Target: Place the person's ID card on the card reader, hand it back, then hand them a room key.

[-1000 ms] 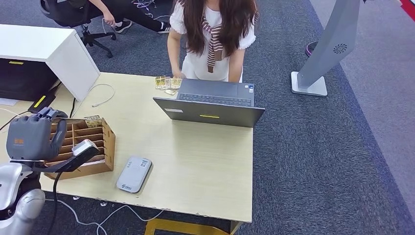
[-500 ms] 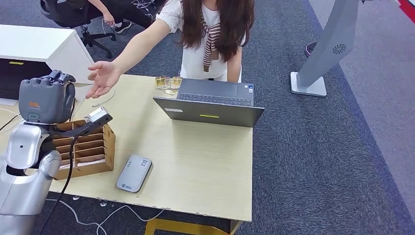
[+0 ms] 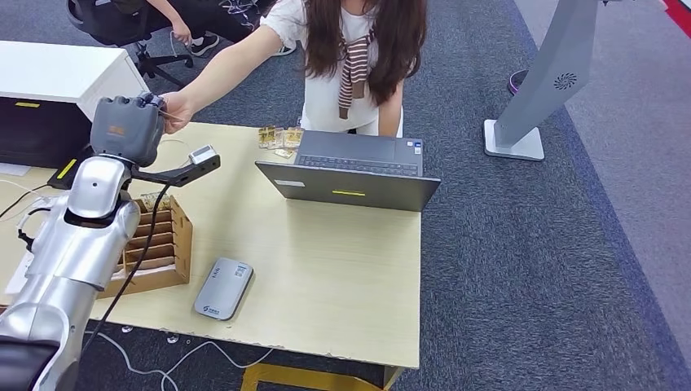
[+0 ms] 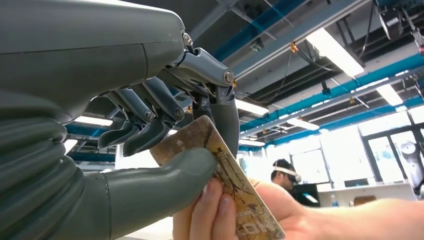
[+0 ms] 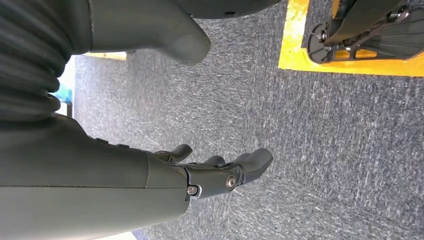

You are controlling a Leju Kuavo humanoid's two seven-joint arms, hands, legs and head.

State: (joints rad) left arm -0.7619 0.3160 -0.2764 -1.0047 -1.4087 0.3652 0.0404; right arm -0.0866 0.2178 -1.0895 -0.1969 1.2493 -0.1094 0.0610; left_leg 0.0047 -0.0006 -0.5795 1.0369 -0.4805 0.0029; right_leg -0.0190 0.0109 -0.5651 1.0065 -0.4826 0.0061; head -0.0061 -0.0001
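**Left hand and the person both on the card**

Left hand (image 3: 124, 129) is raised over the far left corner of the table (image 3: 342, 277), and from the wrist camera you can see the thick grey thumb and the darker metal fingers (image 4: 150, 120) pinching a card (image 4: 225, 185). The card is flat, brownish and worn-looking with some printing on it, too blurry to read. The person's hand (image 4: 215, 215) has its fingertips on the same card from the other side, so both are holding it right now. From the head view the card is basically hidden behind the hand's grey shell, and the person's hand (image 3: 175, 110) is pressed up right against it.

Right hand (image 5: 220, 172) hangs over grey speckled carpet, fingers loosely apart, nothing in it.

On the table, which is pale wood grain with a chipped near edge: a rounded grey plastic card reader (image 3: 223, 289) near the front edge, a cardboard box with slotted dividers (image 3: 155, 244) to the reader's left and partly covered by the silver arm, and an open grey laptop (image 3: 352, 173) farther back from the reader. Small yellowish items (image 3: 277, 137) sit by the laptop's far left corner, too small to make out.
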